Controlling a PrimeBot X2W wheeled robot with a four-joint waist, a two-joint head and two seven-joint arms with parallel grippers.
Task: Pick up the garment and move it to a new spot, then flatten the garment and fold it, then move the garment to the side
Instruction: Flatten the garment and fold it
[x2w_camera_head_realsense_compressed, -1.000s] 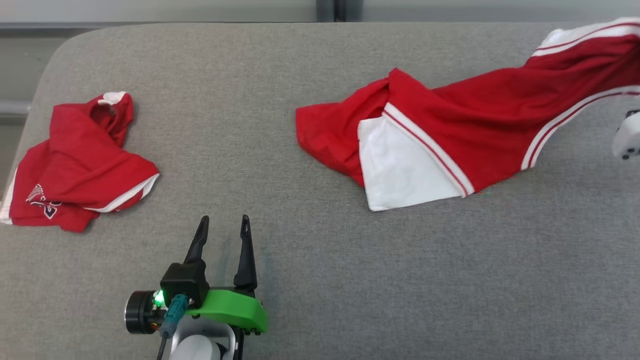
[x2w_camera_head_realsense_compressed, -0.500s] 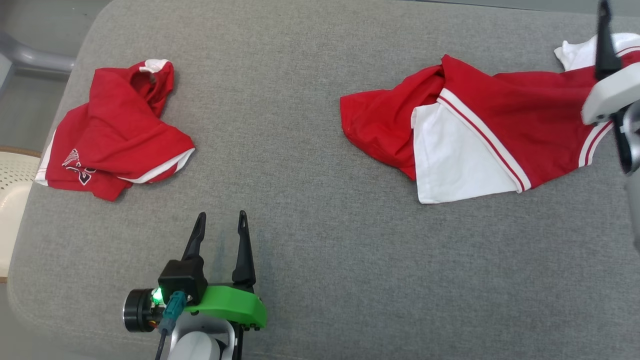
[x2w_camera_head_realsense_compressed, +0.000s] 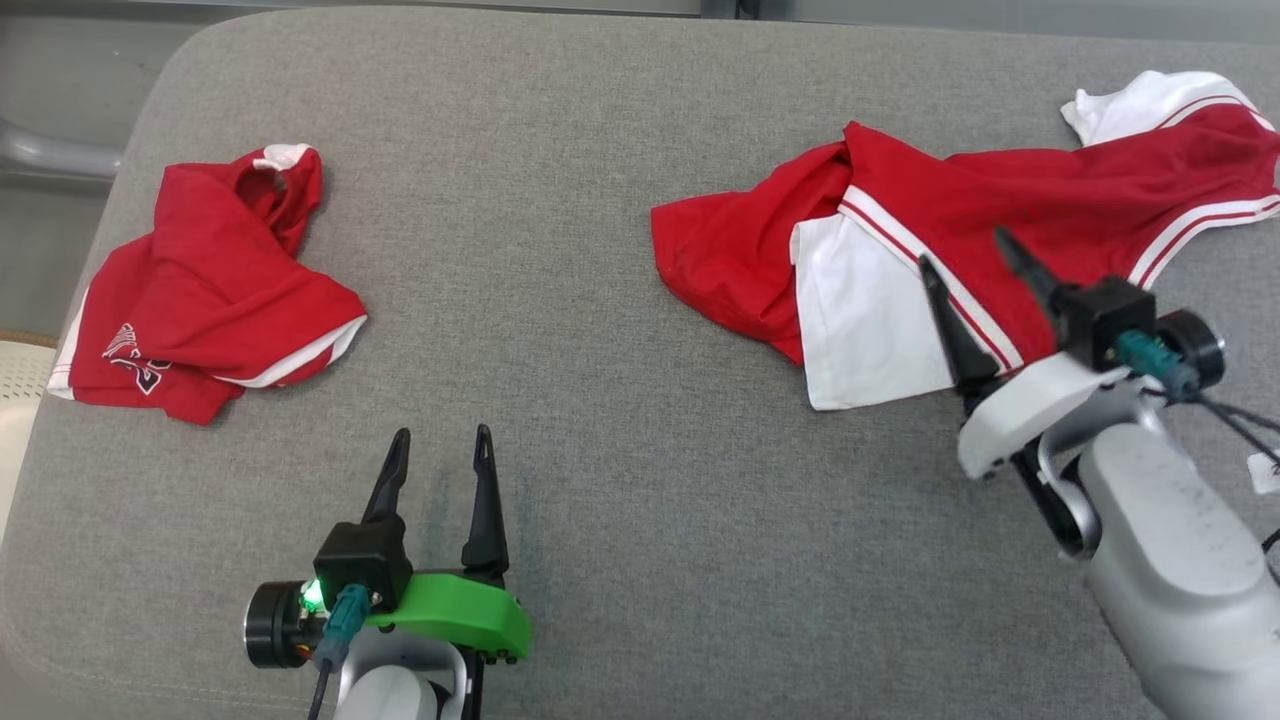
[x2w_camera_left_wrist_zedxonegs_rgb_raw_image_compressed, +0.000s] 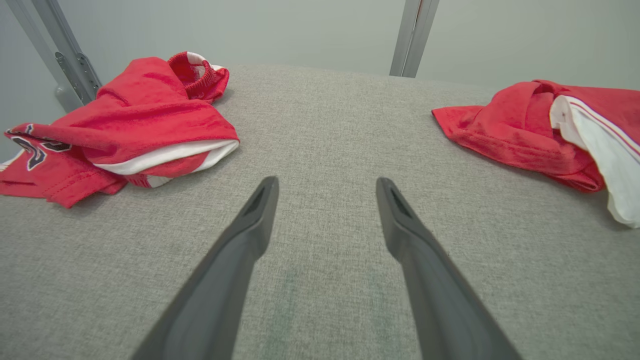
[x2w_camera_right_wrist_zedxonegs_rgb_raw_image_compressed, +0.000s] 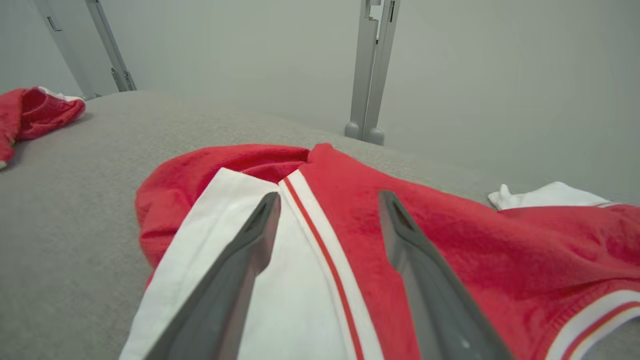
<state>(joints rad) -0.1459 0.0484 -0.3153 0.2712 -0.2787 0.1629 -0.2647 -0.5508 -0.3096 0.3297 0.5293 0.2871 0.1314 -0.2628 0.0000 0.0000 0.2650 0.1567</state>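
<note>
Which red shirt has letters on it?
The crumpled shirt on the left; the stretched-out shirt on the right shows only white stripes and a white panel.

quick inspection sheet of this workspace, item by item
surface: grey fabric tabletop, rounded corners.
job's things: red and white garment lying rumpled at the right, one white panel turned up, not yet flattened.
clutter: second red garment crumpled at the left, apart from the first.
grippers: left gripper open over bare fabric, empty; right gripper open, fingers over the garment's white panel, gripping nothing.
cables: left wrist cable and right wrist cable, each with a teal plug, clear of both garments.
surroundings: metal post and pale wall behind the table.
</note>
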